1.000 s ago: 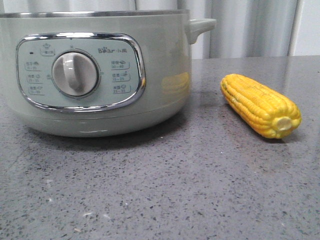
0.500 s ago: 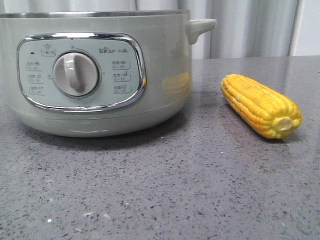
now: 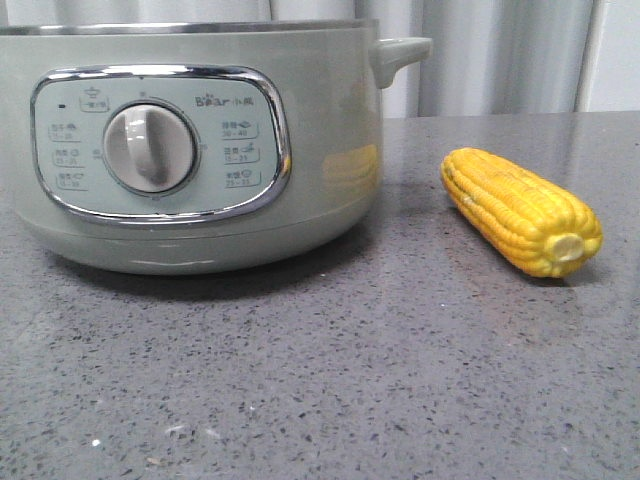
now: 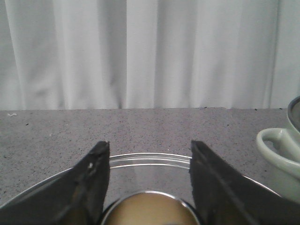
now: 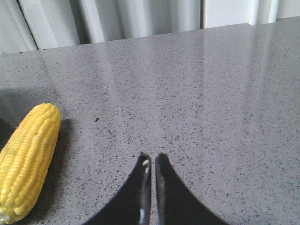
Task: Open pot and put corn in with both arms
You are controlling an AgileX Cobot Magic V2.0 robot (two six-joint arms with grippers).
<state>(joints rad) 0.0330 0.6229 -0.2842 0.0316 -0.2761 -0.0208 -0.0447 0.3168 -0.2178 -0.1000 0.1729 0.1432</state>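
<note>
The pale-green pot [image 3: 330, 130] fills the left of the front view, dial and panel facing me, its steel rim at the top edge. The yellow corn [image 3: 520, 210] lies on the table right of it, stub end toward me. Neither gripper shows in the front view. My left gripper [image 4: 150, 147] straddles the tan knob [image 4: 150, 211] of a glass lid [image 4: 150, 161], its fingers against the knob's sides. The pot's side handle [image 4: 281, 150] is just beside the lid. My right gripper [image 5: 151, 157] hangs shut and empty over bare table, with the corn [image 5: 28, 159] off to one side.
The grey speckled table [image 3: 350, 380] stretches in front of the pot and around the corn. A white curtain [image 3: 500, 50] hangs behind the table's far edge.
</note>
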